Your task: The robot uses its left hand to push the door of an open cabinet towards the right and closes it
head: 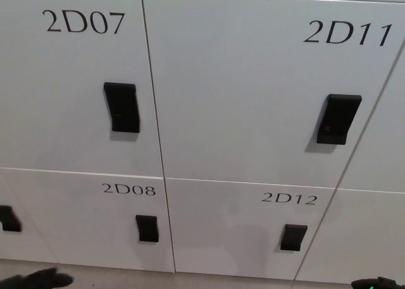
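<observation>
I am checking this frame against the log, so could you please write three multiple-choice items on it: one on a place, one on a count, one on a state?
1. Where is door 2D12?
A. below 2D11
B. left of 2D07
C. above 2D08

2. How many numbered labels show?
A. two
B. four
C. six

3. The numbered doors are:
A. shut flush
B. wide open
C. removed

Answers:
1 A, the label sits under 2D11.
2 B, 2D07, 2D08, 2D11, 2D12.
3 A, only thin seams show.
</observation>
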Robot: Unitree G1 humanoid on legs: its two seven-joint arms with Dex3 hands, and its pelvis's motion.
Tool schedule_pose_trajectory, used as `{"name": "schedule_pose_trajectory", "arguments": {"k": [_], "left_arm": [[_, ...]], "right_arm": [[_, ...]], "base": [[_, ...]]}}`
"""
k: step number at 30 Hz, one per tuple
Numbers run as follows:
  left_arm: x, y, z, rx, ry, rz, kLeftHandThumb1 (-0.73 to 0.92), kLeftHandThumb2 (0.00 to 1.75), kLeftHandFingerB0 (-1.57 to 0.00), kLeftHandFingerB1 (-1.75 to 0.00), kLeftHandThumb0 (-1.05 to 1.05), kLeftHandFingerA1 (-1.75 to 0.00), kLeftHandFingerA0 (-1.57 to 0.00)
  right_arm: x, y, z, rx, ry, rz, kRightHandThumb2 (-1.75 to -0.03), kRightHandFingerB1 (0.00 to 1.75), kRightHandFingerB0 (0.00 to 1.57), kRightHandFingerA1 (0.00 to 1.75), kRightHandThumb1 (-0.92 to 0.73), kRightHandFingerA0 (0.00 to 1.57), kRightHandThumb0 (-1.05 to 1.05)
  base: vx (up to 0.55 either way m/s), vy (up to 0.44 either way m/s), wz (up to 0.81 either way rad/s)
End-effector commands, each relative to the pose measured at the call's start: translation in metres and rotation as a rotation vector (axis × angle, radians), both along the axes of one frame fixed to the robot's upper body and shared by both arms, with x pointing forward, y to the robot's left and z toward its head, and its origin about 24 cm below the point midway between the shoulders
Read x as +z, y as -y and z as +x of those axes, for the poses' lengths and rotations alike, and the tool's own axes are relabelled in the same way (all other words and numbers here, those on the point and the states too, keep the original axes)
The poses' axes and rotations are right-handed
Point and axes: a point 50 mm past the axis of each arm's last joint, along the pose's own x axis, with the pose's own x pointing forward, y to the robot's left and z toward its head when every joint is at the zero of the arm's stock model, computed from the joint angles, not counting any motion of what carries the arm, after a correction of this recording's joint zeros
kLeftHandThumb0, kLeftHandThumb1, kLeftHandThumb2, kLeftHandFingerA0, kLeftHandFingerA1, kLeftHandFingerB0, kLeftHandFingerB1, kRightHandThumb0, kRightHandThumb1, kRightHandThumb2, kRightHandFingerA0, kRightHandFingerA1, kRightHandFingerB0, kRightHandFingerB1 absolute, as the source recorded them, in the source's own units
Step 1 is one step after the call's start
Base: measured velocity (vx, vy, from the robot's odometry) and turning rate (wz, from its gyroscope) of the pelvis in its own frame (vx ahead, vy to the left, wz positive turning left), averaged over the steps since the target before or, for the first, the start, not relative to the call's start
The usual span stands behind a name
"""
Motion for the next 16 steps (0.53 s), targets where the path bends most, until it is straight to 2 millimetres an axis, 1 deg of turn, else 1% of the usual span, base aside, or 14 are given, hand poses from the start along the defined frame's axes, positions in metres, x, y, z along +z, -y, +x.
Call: {"name": "schedule_pose_trajectory", "arguments": {"k": [1, 2, 3, 5, 6, 9, 11, 13, 16], "left_arm": [[-0.012, -0.038, -0.023, 0.327, 0.072, -0.041, 0.71, 0.82, -0.53, -0.47, -0.68, -0.60, -0.56], [-0.013, -0.039, -0.023, 0.335, 0.070, -0.034, 0.71, 0.82, -0.53, -0.47, -0.68, -0.60, -0.56], [-0.014, -0.040, -0.024, 0.351, 0.048, -0.028, 0.74, 0.81, -0.48, -0.43, -0.70, -0.55, -0.50], [-0.018, -0.044, -0.027, 0.401, 0.005, -0.036, 0.74, 0.81, -0.47, -0.43, -0.71, -0.53, -0.50], [-0.020, -0.046, -0.029, 0.425, -0.017, -0.061, 0.88, 0.67, -0.45, -0.35, -0.62, -0.43, -0.50], [-0.024, -0.051, -0.032, 0.493, -0.093, -0.103, 0.88, 0.67, -0.44, -0.35, -0.63, -0.40, -0.52], [-0.025, -0.052, -0.032, 0.502, -0.102, -0.105, 0.88, 0.67, -0.44, -0.35, -0.63, -0.40, -0.52], [-0.028, -0.053, -0.035, 0.532, -0.135, -0.138, 0.89, 0.67, -0.39, -0.34, -0.64, -0.38, -0.47], [-0.028, -0.053, -0.034, 0.538, -0.141, -0.146, 0.89, 0.67, -0.39, -0.34, -0.64, -0.38, -0.47]], "right_arm": [[-0.003, 0.004, -0.005, -0.018, -0.032, -0.037, -1.01, 0.47, 0.24, 0.54, -0.70, 0.36, -0.51], [-0.003, 0.004, -0.006, -0.021, -0.033, -0.035, -1.01, 0.47, 0.24, 0.54, -0.70, 0.36, -0.51], [-0.003, 0.004, -0.006, -0.023, -0.034, -0.034, -1.01, 0.47, 0.24, 0.55, -0.70, 0.36, -0.50], [-0.003, 0.004, -0.007, -0.021, -0.034, -0.037, -1.01, 0.47, 0.24, 0.54, -0.70, 0.36, -0.49], [-0.003, 0.004, -0.007, -0.020, -0.034, -0.038, -1.01, 0.47, 0.24, 0.55, -0.69, 0.37, -0.49], [-0.004, 0.004, -0.008, -0.020, -0.033, -0.040, -1.01, 0.48, 0.24, 0.55, -0.69, 0.37, -0.49], [-0.004, 0.004, -0.008, -0.020, -0.033, -0.040, -1.01, 0.48, 0.24, 0.55, -0.69, 0.37, -0.49], [-0.004, 0.005, -0.009, -0.012, -0.041, -0.048, -1.01, 0.48, 0.25, 0.55, -0.69, 0.37, -0.50], [-0.004, 0.005, -0.009, -0.010, -0.040, -0.052, -1.01, 0.48, 0.25, 0.55, -0.69, 0.37, -0.50]], "base": [[0.00, 0.000, 0.00], [0.00, 0.000, 0.00], [0.00, 0.000, 0.00], [0.00, 0.000, 0.00], [0.00, 0.000, 0.00], [0.00, 0.000, 0.00], [0.00, 0.000, 0.00], [0.00, 0.000, 0.00], [0.00, 0.000, 0.00]]}}
